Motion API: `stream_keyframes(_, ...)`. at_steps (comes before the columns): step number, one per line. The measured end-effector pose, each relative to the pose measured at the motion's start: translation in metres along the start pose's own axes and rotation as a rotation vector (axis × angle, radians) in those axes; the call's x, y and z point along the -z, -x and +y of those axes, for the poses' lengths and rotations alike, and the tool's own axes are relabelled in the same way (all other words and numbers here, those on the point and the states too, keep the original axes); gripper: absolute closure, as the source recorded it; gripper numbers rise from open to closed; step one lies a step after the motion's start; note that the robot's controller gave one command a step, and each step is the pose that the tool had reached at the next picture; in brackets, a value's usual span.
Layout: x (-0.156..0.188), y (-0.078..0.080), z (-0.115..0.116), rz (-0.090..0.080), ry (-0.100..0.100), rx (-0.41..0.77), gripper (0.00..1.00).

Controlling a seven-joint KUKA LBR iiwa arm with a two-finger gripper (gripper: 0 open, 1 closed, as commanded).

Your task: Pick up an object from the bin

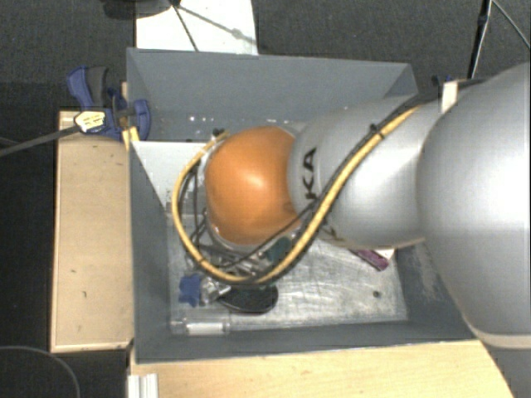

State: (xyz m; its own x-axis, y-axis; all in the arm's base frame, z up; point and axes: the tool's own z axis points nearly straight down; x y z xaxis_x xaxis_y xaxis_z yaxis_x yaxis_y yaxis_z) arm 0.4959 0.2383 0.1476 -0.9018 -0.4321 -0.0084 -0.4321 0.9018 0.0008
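Note:
My gripper [221, 286] reaches down below the orange cover into the bin's front left part, mostly hidden by the cover and cables. Just to its left lies a small blue thing [191, 288]. A flat black oval thing [250, 299] lies directly under and in front of it, touching or nearly so. A pale grey pen-like cylinder [205, 327] rests along the bin's front wall near the left corner.
A purple thing [376, 259] pokes out from under the arm at the bin's right side. The arm and its orange cover hide the bin's middle and back. Bare bin floor shows at the front right.

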Motion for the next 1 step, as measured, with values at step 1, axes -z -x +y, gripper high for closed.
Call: stream_keyframes(1,0.0671,0.0067,0.0067,-0.002,0.0,-0.016,1.0)
